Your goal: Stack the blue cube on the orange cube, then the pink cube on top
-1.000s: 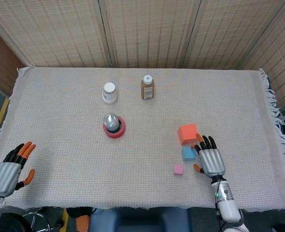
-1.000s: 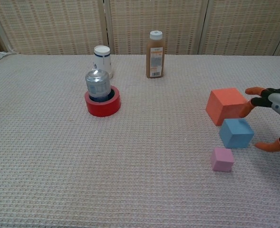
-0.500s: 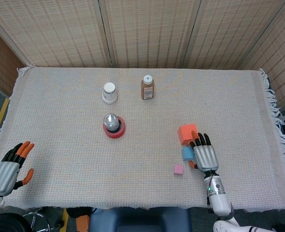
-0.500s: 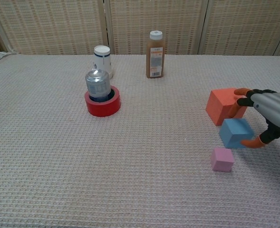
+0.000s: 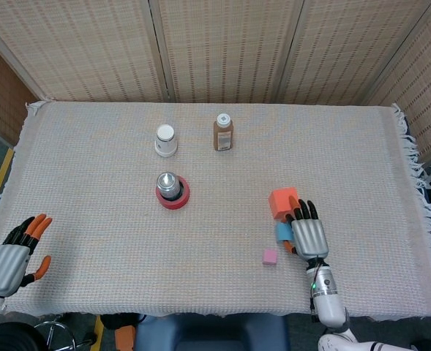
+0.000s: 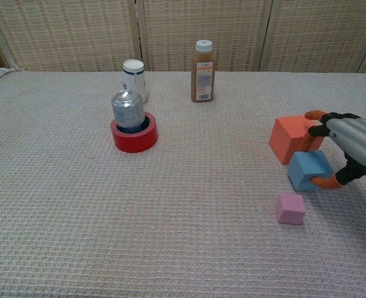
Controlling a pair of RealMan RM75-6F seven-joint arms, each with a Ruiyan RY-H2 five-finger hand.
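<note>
The blue cube (image 5: 282, 232) (image 6: 309, 169) sits on the cloth just in front of the larger orange cube (image 5: 282, 202) (image 6: 292, 138), touching or nearly touching it. Nearer the front lies the small pink cube (image 5: 270, 257) (image 6: 291, 208), standing apart. My right hand (image 5: 310, 235) (image 6: 355, 145) arches over the blue cube's right side. Its thumb touches the cube's front right face, and its fingers (image 6: 322, 123) reach over the orange cube's right top corner. My left hand (image 5: 14, 256) hovers empty with fingers spread at the table's front left corner, out of the chest view.
A metal can in a red ring (image 5: 172, 191) (image 6: 132, 126) stands left of centre. Behind it are a white cup (image 5: 165, 140) (image 6: 133, 77) and a brown bottle (image 5: 223, 133) (image 6: 202, 71). The woven cloth (image 5: 361, 161) covers the table, fringed at the right edge.
My right hand has slid left over the blue cube and its thumb has curled in against it. The blue cube has shifted slightly toward the orange cube. The left hand stays put.
</note>
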